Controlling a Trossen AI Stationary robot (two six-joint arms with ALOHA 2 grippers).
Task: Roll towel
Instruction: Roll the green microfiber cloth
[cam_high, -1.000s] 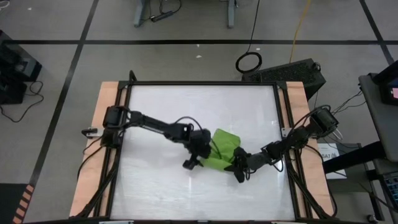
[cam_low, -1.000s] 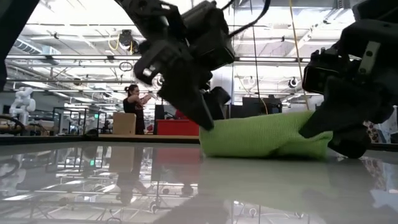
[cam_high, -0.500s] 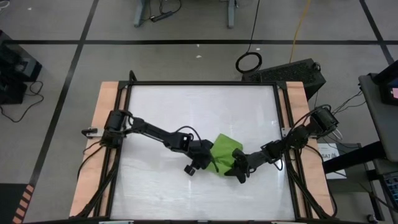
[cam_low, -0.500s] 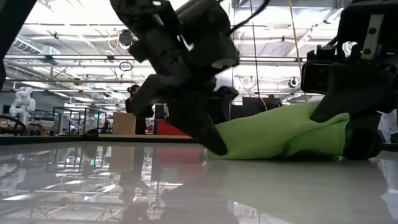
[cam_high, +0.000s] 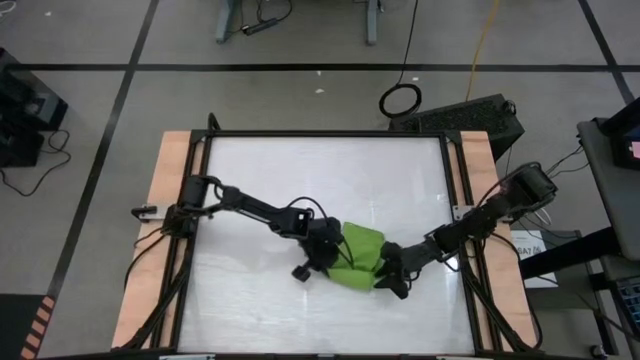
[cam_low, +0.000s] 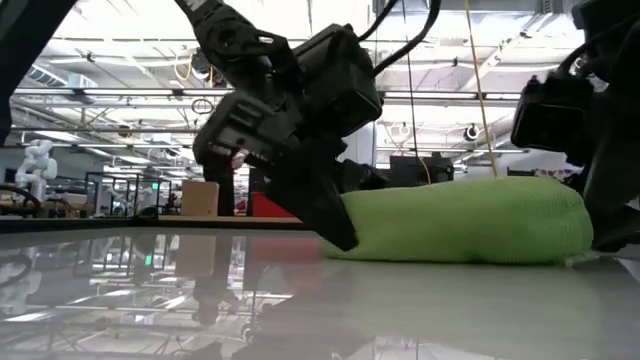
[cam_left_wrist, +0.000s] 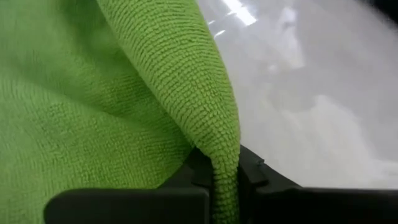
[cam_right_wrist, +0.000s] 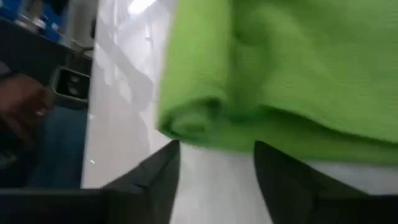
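Workshop space with ceiling lights stretches behind our glossy white worktop. On it, the lime-green towel lies bunched as a squat roll, long axis running between our two arms. Our left claw pinches the towel's edge shut; our right claw stands open beside the opposite end.

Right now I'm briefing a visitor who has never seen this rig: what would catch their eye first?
The lime-green towel, bunched into a loose roll right of the table's middle. Both dark arms meet at it: the left gripper has its jaws pinched shut on a fold of the cloth, while the right gripper sits at the roll's other end, jaws open.
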